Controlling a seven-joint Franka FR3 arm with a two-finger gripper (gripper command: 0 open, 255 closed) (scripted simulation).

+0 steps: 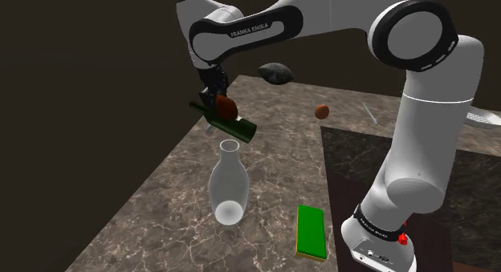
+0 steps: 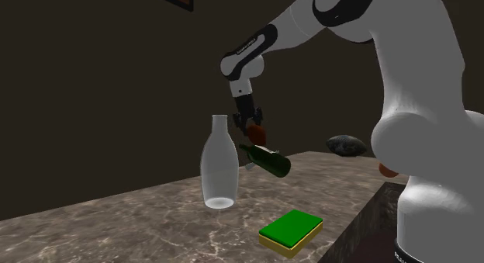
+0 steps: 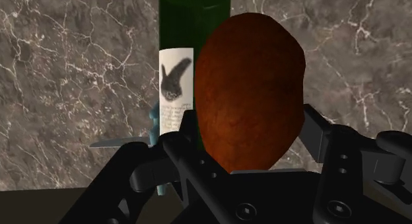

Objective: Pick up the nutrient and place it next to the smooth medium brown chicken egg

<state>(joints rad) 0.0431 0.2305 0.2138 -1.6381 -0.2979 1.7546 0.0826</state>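
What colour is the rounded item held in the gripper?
The rounded item is reddish brown, clearest in the wrist view.

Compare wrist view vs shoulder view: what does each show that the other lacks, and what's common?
Wrist view: a white label on the green bottle, with a dark bird-like figure above text lines. Shoulder view: brown egg, clear glass bottle, green sponge, dark rounded object. Both: claw shut on a reddish-brown lump, the green bottle lying below it, marbled counter.
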